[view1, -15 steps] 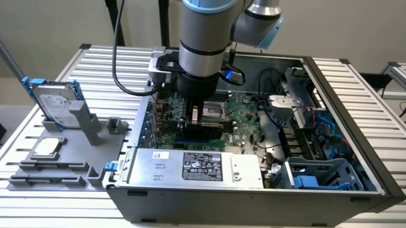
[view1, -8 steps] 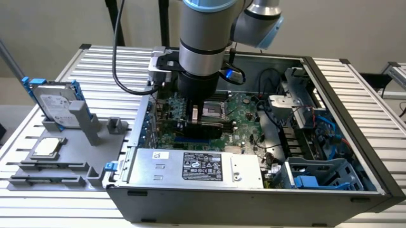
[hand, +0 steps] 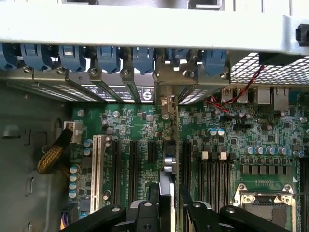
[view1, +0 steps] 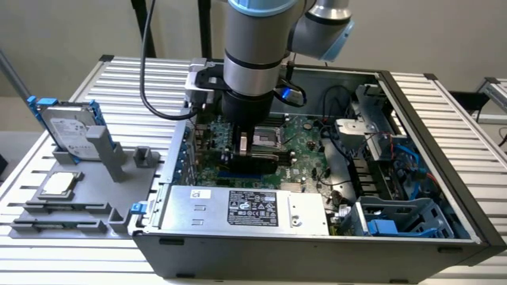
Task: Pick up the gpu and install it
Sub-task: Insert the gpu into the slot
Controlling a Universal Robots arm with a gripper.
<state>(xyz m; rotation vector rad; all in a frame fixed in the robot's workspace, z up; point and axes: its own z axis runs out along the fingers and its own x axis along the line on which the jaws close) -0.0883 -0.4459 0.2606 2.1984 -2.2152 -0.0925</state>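
Observation:
Inside the open computer case (view1: 443, 196), my gripper (view1: 244, 143) is shut on the gpu (view1: 265, 159). The gpu is a small card with a black cooler, held upright just above the green motherboard (view1: 310, 135). In the wrist view the gpu (hand: 167, 164) shows edge-on between my two black fingers (hand: 145, 215), with the gripper (hand: 167, 212) clamped around its middle. The card runs in line with the black expansion slots (hand: 133, 164). Its silver bracket end (hand: 165, 99) reaches the rear slot openings of the case. Whether it sits in a slot I cannot tell.
Outside the case on the exterior view's left, a grey fixture (view1: 111, 160) holds a silver hard drive with blue rails (view1: 71, 127) and a square cpu chip (view1: 62, 185). The power supply (view1: 246, 208) and CPU socket (hand: 265, 205) are near the card; the drive cage and most cables are farther off.

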